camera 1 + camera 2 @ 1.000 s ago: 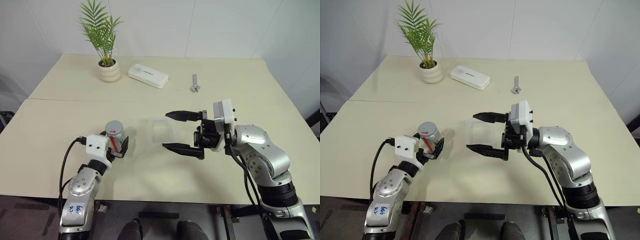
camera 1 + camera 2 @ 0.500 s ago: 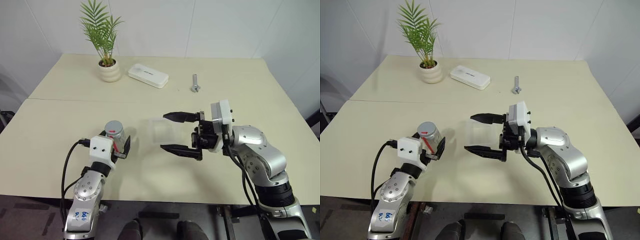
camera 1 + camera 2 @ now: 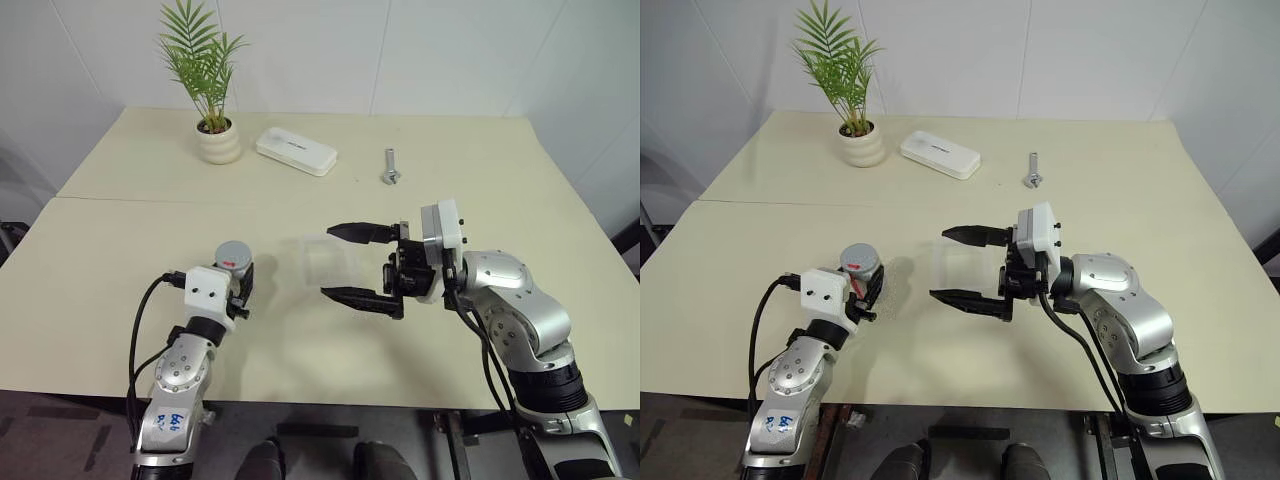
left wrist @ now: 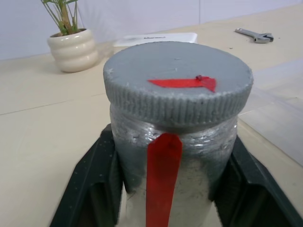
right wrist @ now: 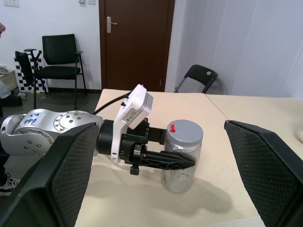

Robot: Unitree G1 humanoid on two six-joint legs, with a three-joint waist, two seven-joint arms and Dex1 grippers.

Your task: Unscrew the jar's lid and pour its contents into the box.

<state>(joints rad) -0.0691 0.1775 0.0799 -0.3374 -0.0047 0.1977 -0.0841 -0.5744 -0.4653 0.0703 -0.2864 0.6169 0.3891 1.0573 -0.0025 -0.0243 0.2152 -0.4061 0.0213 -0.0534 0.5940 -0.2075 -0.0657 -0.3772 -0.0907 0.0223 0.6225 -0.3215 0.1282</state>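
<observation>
Since the earlier frame, the left gripper point(image 3: 243, 288) had closed — its fingers point(image 4: 97, 182) clamped the jar point(image 4: 173, 187) (lid point(image 4: 177, 82) on) standing on the table point(image 3: 120, 250). Right gripper point(image 3: 345, 262) hovered spread wide over the box point(image 3: 325, 262).

Head stereo overhead; wrist cameras close.
</observation>
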